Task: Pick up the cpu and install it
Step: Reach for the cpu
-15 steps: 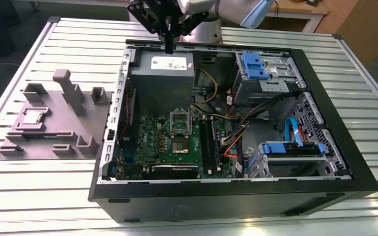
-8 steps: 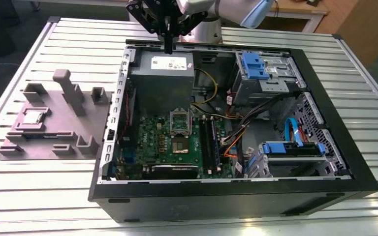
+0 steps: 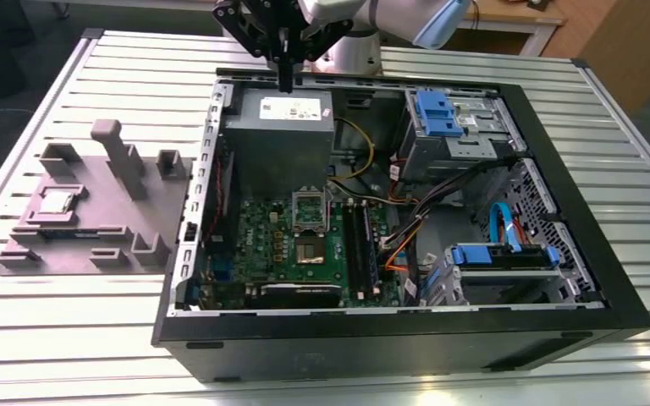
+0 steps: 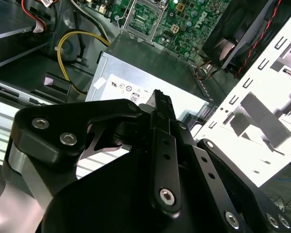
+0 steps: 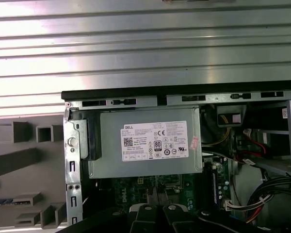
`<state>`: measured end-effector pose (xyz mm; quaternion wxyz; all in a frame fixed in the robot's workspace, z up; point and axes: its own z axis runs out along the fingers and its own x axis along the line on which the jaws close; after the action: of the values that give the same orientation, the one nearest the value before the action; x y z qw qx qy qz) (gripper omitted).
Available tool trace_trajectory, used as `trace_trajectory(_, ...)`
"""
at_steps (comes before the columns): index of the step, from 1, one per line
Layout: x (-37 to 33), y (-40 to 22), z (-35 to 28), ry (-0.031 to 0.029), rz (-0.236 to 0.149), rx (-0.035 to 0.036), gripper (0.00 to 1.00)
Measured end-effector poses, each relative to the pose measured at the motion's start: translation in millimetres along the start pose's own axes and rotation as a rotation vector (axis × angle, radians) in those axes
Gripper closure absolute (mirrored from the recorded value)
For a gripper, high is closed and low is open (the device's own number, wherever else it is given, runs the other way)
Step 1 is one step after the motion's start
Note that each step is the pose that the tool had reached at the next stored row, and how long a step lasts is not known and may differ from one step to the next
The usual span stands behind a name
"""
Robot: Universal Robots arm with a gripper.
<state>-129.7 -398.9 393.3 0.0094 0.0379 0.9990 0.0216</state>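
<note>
The cpu [image 3: 57, 201], a small pale silver square, lies on the grey fixture [image 3: 88, 211] at the exterior view's left, outside the computer case. My gripper [image 3: 287, 83] hangs over the back edge of the case, above the grey power supply box [image 3: 280, 139], well away from the cpu. Its fingers are shut with nothing between them, as both wrist views show [image 4: 160, 99] [image 5: 155, 191]. The green motherboard [image 3: 268, 237] lies in the case with its dark square socket [image 3: 311, 247] and raised metal frame [image 3: 308, 207].
The black open case [image 3: 574, 211] sits on a slatted metal table [image 3: 111, 76]. Inside are blue drive bays [image 3: 438, 114], loose cables [image 3: 460, 199], a yellow cable [image 4: 68, 43] and a fan [image 4: 233, 34]. The fixture has upright posts [image 3: 116, 152].
</note>
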Motion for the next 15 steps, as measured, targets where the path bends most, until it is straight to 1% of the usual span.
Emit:
trace_trajectory(1, 2.9, -0.2, -0.1, 0.0000, 0.000, 0.0000, 0.90)
trace_trajectory(9, 4.5, -0.3, -0.1, 0.0000, 0.000, 0.0000, 0.90)
trace_trajectory(11, 9.2, -0.7, -0.1, 0.0000, 0.000, 0.0000, 0.90)
trace_trajectory(15, 10.3, -0.8, -0.2, 0.0000, 0.000, 0.0000, 0.90)
